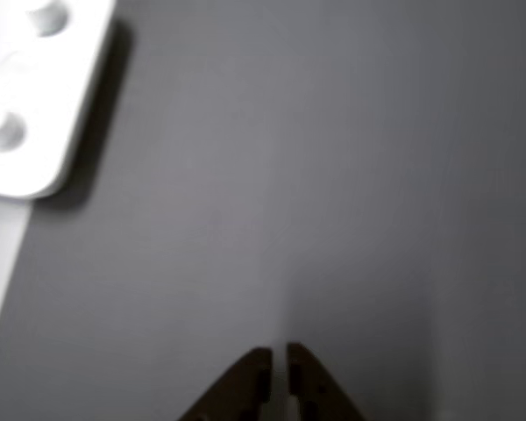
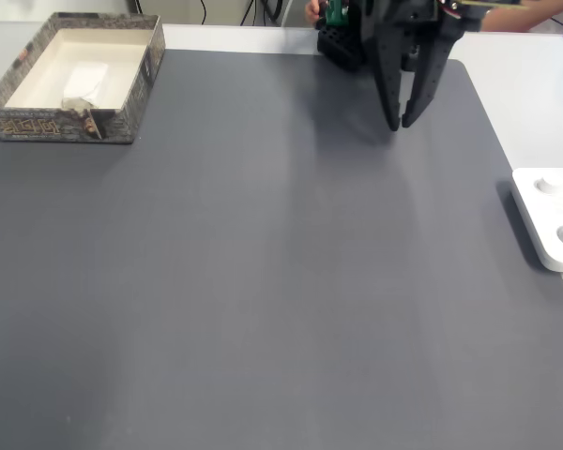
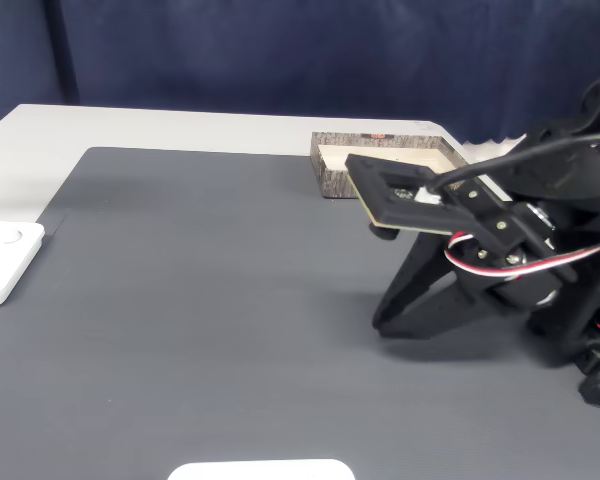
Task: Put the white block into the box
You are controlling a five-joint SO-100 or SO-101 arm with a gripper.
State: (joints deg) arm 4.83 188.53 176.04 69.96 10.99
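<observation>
The box stands at the mat's far left corner in a fixed view, with tan speckled walls and a pale inside. The white block lies inside it, on the floor of the box. My gripper hangs near the mat's far edge, well to the right of the box, fingers together and pointing down with nothing between them. In the other view its brown tips show only a thin slit over bare mat. From the side, the gripper touches down on the mat in front of the box.
A flat white device with round dimples lies at the mat's right edge, also visible as the white device and the white device. A second white object sits at the near edge. The dark grey mat spreads wide between box and device.
</observation>
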